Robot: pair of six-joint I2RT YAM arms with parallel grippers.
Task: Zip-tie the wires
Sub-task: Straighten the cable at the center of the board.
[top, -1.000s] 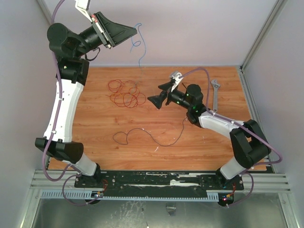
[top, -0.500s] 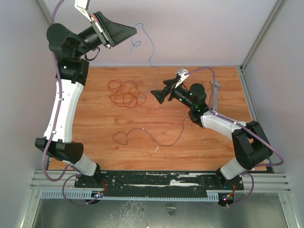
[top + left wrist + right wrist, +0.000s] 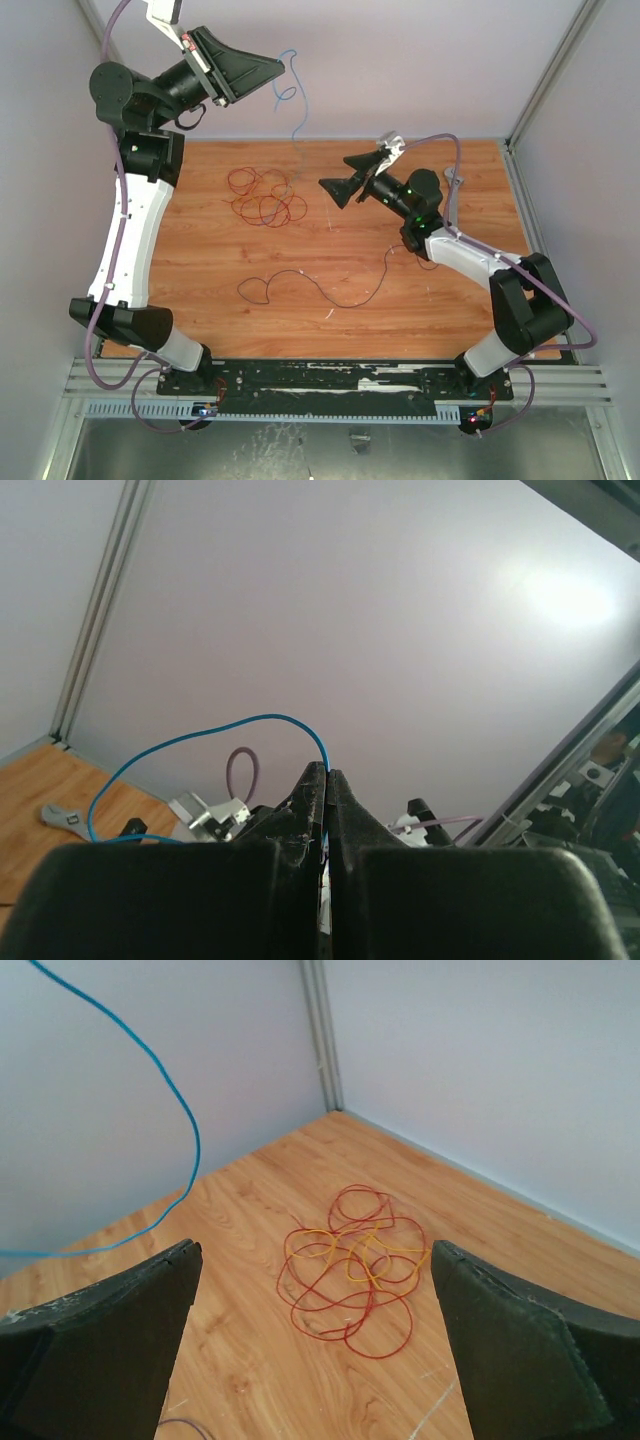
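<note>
The red wires point(image 3: 265, 196) lie in a loose coil with no single long axis on the wooden tabletop point(image 3: 420, 310) near the pale back wall, while the left tool point(image 3: 326, 775), pressed together, pinches a dangling blue wire point(image 3: 265, 717) and the right tool point(image 3: 325, 187) hovers spread and empty nearby.

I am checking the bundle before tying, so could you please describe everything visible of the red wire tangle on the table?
The red wire tangle is a loose heap of thin, flexible loops, mostly red with a few orange-yellow strands. It lies flat and untied on the wooden table, toward the far left. Nothing touches it; the open right gripper is apart to its right, facing it.
</note>
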